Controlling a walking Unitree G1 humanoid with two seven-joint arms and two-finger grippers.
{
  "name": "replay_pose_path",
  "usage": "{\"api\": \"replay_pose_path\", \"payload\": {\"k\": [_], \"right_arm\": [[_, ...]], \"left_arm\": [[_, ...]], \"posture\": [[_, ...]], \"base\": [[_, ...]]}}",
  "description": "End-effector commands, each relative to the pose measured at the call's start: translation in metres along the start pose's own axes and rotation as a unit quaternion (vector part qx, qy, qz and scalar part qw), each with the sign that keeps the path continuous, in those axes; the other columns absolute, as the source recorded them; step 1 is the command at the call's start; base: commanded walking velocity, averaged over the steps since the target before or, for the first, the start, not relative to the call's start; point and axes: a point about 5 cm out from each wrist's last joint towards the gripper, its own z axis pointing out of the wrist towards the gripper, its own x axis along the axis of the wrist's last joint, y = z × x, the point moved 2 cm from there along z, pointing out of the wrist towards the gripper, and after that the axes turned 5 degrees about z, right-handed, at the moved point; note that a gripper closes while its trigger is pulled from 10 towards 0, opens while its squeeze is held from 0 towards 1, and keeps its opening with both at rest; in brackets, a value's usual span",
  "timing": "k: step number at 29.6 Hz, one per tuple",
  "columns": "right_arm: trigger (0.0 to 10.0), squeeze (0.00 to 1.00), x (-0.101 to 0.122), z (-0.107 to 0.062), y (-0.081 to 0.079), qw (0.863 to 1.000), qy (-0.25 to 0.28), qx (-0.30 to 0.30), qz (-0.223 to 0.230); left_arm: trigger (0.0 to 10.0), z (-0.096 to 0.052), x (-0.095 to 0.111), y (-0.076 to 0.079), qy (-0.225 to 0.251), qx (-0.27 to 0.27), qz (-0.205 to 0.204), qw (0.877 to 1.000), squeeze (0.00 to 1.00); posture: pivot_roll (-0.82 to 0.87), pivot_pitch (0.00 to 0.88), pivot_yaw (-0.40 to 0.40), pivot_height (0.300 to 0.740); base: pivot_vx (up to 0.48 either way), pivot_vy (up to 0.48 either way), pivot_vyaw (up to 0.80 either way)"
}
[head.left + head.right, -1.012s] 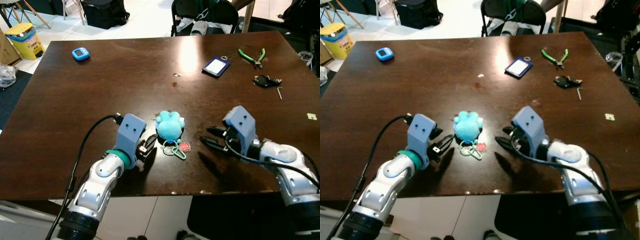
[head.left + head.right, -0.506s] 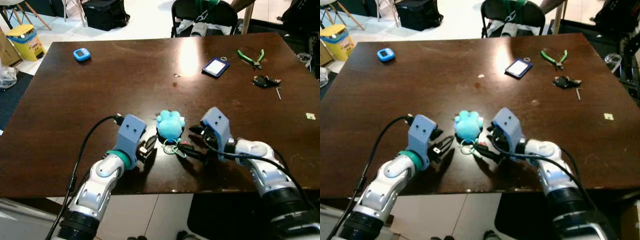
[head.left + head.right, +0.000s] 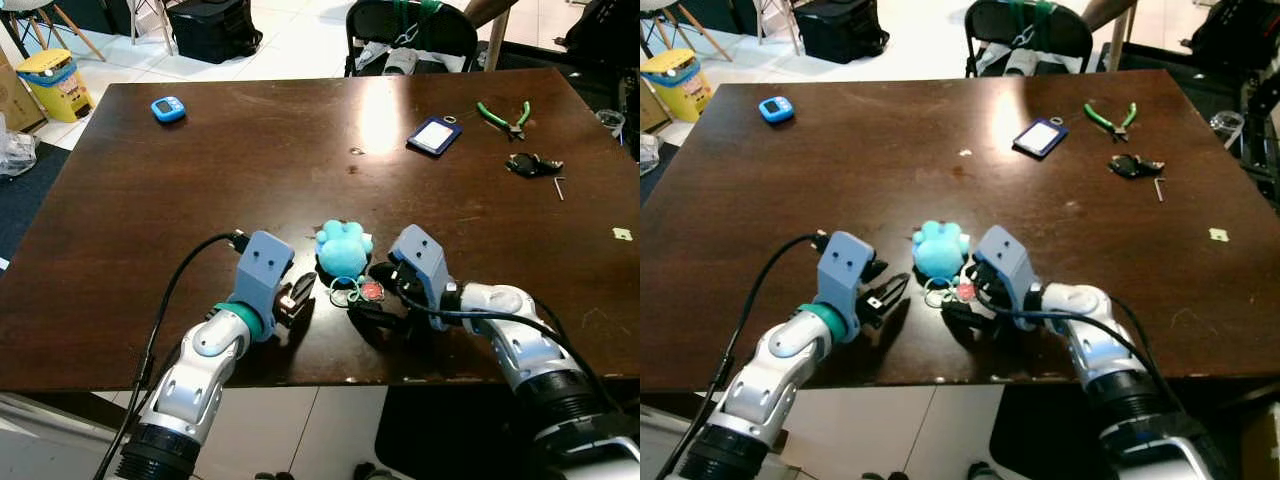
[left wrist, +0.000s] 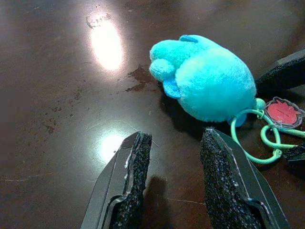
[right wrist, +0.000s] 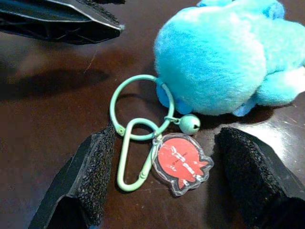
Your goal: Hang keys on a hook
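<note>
Right wrist view: the right gripper (image 5: 162, 191) is seen with fingers spread apart, set on either side of the mint carabiner (image 5: 135, 155) and red tag (image 5: 182, 163) of the keys' blue plush (image 5: 228, 57), at frame centre. The left gripper (image 4: 174, 179) is held parted beside it.

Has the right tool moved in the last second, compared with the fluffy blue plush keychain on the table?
Yes. The right tool has moved toward the robot's left, closing in on the fluffy blue plush keychain; its open fingers now straddle the green ring and red tag.
</note>
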Motion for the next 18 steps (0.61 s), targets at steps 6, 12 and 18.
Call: {"api": "replay_pose_path", "payload": {"k": [6,12,18], "right_arm": [[2.6,0.00,-0.029,0.011,-0.024,0.996,-0.051,0.074,0.020],[0.0,0.00,-0.031,0.011,-0.031,0.994,-0.045,0.092,0.033],[0.0,0.00,-0.030,0.011,-0.032,0.994,-0.037,0.093,0.038]], "left_arm": [[10.0,-0.004,-0.007,0.001,-0.008,0.003,0.001,1.000,0.00],[10.0,-0.005,-0.007,0.002,-0.009,0.002,0.001,1.000,0.00],[10.0,-0.004,-0.008,0.003,-0.009,0.001,0.000,1.000,0.00]], "posture": [[-0.10,0.146,0.113,0.740],[-0.10,0.143,0.115,0.740],[-0.11,0.139,0.115,0.740]], "base": [[0.000,0.000,0.00],[0.000,0.000,0.00],[0.000,0.000,0.00]]}}
